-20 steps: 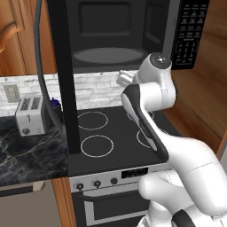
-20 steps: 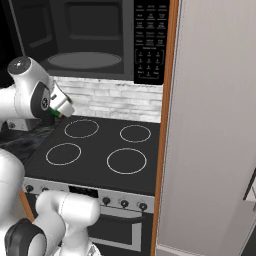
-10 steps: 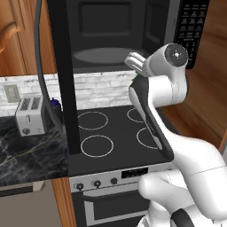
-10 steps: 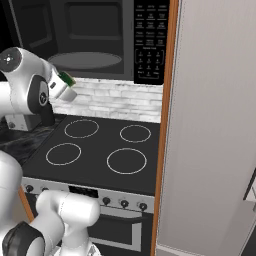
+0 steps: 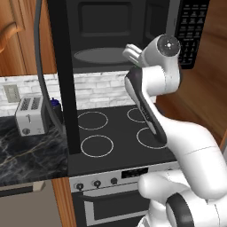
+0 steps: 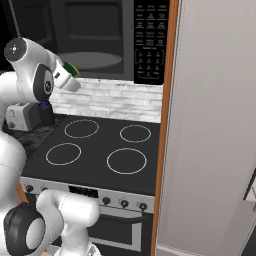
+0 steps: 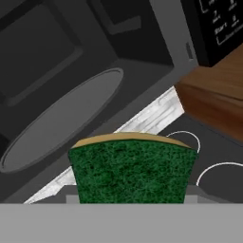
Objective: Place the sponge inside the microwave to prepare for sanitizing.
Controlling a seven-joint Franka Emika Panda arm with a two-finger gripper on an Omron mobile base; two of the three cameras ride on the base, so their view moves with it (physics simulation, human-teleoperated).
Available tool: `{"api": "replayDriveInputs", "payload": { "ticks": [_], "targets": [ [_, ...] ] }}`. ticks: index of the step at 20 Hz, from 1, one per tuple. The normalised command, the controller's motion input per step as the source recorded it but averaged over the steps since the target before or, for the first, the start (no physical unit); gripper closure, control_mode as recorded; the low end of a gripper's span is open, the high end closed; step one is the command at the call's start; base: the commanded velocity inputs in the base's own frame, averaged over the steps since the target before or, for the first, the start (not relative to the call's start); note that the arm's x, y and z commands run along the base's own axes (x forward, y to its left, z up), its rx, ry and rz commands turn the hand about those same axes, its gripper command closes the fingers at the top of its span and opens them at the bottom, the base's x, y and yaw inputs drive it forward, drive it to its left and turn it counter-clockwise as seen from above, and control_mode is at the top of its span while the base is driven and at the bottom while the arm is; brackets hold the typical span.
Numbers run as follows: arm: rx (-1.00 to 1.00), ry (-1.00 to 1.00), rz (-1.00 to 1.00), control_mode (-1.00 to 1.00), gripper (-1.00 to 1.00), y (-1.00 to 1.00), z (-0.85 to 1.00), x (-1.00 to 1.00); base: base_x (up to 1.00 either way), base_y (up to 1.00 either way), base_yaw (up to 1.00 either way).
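The sponge (image 7: 133, 173), green face toward the hand camera with a thin yellow edge at its top, sits between my fingers. My gripper (image 6: 70, 75) is shut on it, just in front of the lower edge of the microwave's opening. A bit of the green sponge (image 6: 70, 68) shows at the fingertips in the right base view. The black microwave (image 5: 119, 31) hangs above the stove with its door (image 5: 58, 75) swung open to the left. Its grey round turntable (image 7: 61, 123) lies ahead of the sponge and slightly above it in the hand view. In the left base view my gripper (image 5: 131, 53) points at the turntable (image 5: 99, 55).
Under the microwave is a black stove (image 5: 111, 128) with ring burners. A toaster (image 5: 30, 116) stands on the dark marble counter at the left. The open door and its long grey handle (image 5: 37, 48) jut out on the left. The keypad (image 6: 150, 40) and a tall panel (image 6: 215, 125) bound the right.
My arm has lifted the sponge from just above the stove's back burners up to the level of the microwave's opening, and the hand has tilted toward the cavity.
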Motion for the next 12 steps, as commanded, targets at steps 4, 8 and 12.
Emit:
{"api": "replayDriveInputs", "payload": {
  "ticks": [4,8,12],
  "targets": [
    [0.00,0.10,0.00,-1.00,1.00,0.03,0.09,0.61,0.00,0.00,0.00],
    [0.00,0.00,0.00,-1.00,1.00,0.00,0.44,0.03,0.00,0.00,0.00],
    [0.00,-0.03,0.00,-1.00,1.00,0.00,0.60,-0.10,0.00,0.00,0.00]
  ]
}}
